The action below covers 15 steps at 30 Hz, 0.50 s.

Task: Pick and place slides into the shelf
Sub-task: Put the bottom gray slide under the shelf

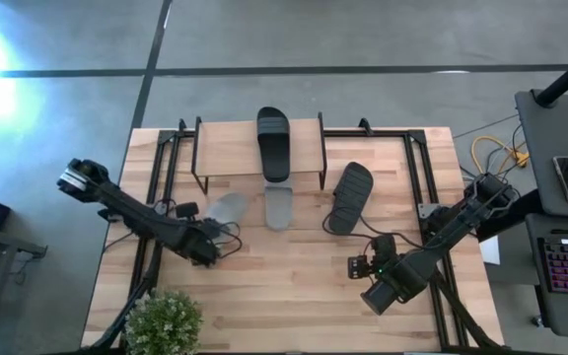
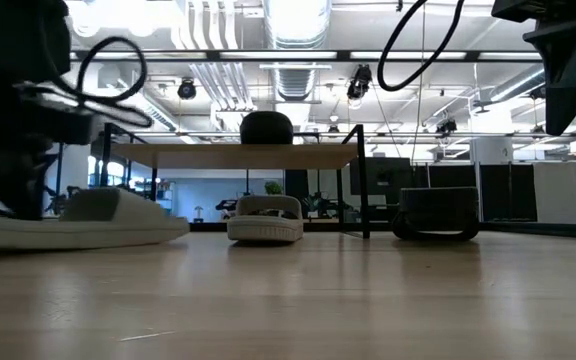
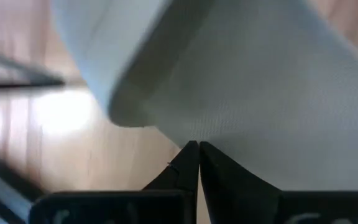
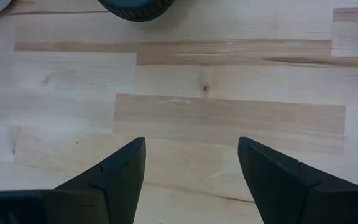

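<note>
My left gripper (image 3: 194, 152), pressed together, meets the pale grey rubber slide (image 1: 227, 209), long axis toward one o'clock, shelf (image 1: 227, 148) at twelve.

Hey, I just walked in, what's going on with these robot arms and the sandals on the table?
The left end effector is shut against a light grey slide sandal lying on the wooden tabletop in front of the low plank-topped shelf. One black slide sandal already rests on top of the shelf. A second light grey sandal sits just in front of the shelf, and another black sandal lies to its right. The right end effector hovers open over bare wood.
</note>
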{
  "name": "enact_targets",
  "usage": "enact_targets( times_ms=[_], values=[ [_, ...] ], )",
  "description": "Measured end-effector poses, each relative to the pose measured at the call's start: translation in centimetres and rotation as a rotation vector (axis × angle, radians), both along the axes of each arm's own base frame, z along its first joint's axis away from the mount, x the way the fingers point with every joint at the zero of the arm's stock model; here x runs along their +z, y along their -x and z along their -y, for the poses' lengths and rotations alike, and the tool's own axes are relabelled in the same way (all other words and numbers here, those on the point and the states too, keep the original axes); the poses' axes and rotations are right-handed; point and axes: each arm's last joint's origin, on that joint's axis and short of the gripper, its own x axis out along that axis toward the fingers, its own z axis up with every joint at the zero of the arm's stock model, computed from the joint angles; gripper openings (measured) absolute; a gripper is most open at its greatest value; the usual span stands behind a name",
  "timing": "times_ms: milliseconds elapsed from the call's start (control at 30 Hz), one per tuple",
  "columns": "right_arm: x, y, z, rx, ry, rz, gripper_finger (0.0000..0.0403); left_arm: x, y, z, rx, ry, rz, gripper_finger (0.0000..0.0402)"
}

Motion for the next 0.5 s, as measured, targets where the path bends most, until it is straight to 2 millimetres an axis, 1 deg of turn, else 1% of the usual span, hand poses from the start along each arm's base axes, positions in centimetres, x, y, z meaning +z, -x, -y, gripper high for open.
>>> enact_targets(
  times_ms=[167, 367, 433, 500],
  values=[
    [0.0, 0.0, 0.0, 0.003, 0.001, -0.002, 0.0247, 0.3, -1.6, 0.4, -0.062, 0.035, 0.137, 0.0001],
    [0.0, 0.0, 0.0, 0.003, 0.001, -0.001, 0.0247, 0.8, -4.0, 0.3, -0.075, 0.05, 0.319, 0.0001],
    [0.0, 0.0, 0.0, 0.003, 0.001, -0.001, 0.0247, 1.2, -4.5, 0.3, -0.081, 0.055, 0.346, 0.0001],
    [0.0, 0.0, 0.0, 0.003, 0.0, 0.0, 0.0247, 1.6, -4.4, 0.2, -0.089, 0.049, 0.326, 0.0001]
  ],
)
